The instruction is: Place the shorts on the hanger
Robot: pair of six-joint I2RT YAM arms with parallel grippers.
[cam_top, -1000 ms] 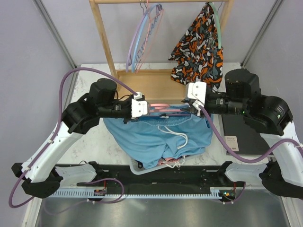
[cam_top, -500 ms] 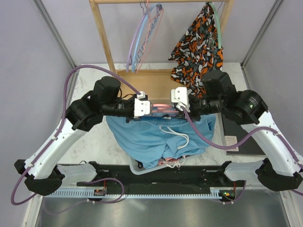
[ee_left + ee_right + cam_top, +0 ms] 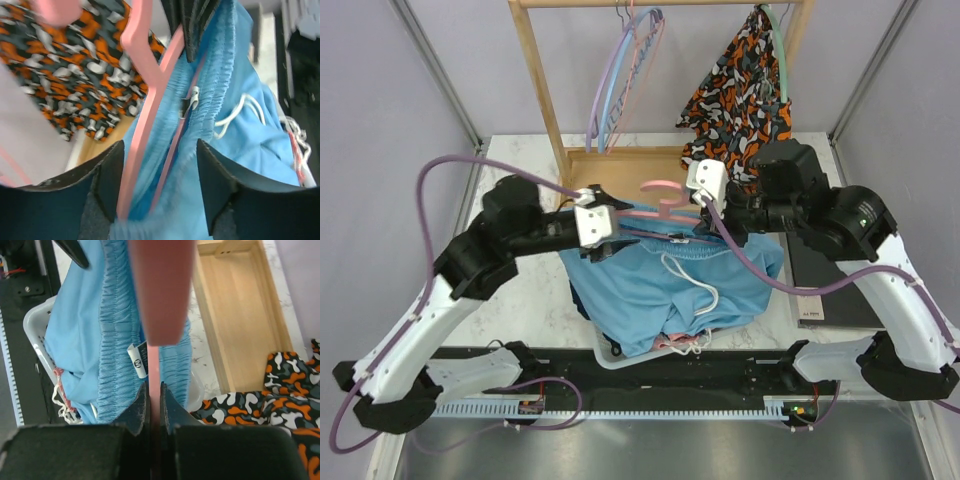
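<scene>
Shorts (image 3: 660, 290) hang over the middle of the tabletop (image 3: 525, 300), nearer its near edge. The waistband (image 3: 220, 75) runs up along the hanger (image 3: 658, 190), and the lower part droops into the white basket (image 3: 608, 352) at the near edge. Whether the fabric truly sits over a hanger bar is hard to tell.

Right end effector (image 3: 153, 387) is clenched on a thin pink bar of the hanger, fingers (image 3: 135, 410) pressed to it with no gap. Left end effector (image 3: 159, 150) has its fingers (image 3: 107, 190) part way apart, with a hanger arm and the waistband running between them. You cannot tell if it pinches them or only surrounds them.

Watch these:
- If the left side is loose, the waistband can slide down the smooth pink arm and drop into the basket.
- The single thin-bar grip on the right lets the hanger twist under the fabric's weight.
- The drawstring (image 3: 695, 285) loops hang low and can snag the basket rim on a lift.
- The patterned garment (image 3: 745, 90), on the rack (image 3: 542, 90) at the far edge, hangs close by the right arm, so a move that way can brush or catch it.
</scene>
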